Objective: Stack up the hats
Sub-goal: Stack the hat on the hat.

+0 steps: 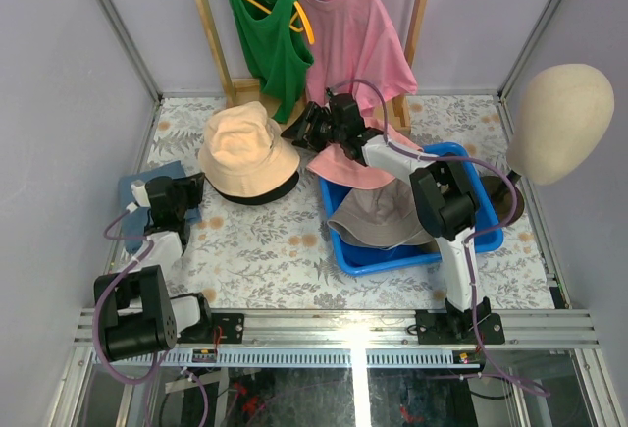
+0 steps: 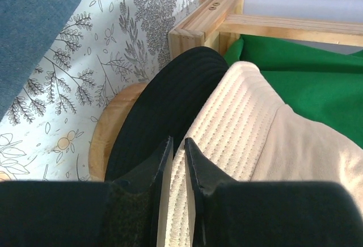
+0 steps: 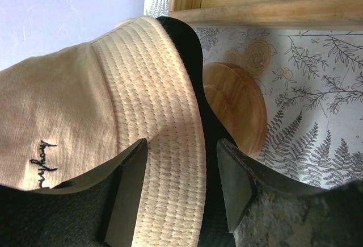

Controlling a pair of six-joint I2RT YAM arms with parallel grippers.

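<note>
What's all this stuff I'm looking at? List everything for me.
beige hat: 1, beige, on the black hat
black hat: 1, black, under it, far left
pink hat: 1, pink, over bin's far corner
grey hat: 1, grey-taupe, in the bin
blue cloth: 1, blue, left edge
bin: 1, blue, right of centre
green shirt: 1, green, on the rack
pink shirt: 1, pink, beside it
rack: 1, wood, back
head: 1, cream, far right
disc: 1, wood, under black hat's brim
table: 1, floral
left gripper: 1, black, shut on beige hat's brim
right gripper: 1, black, open around that brim
</note>
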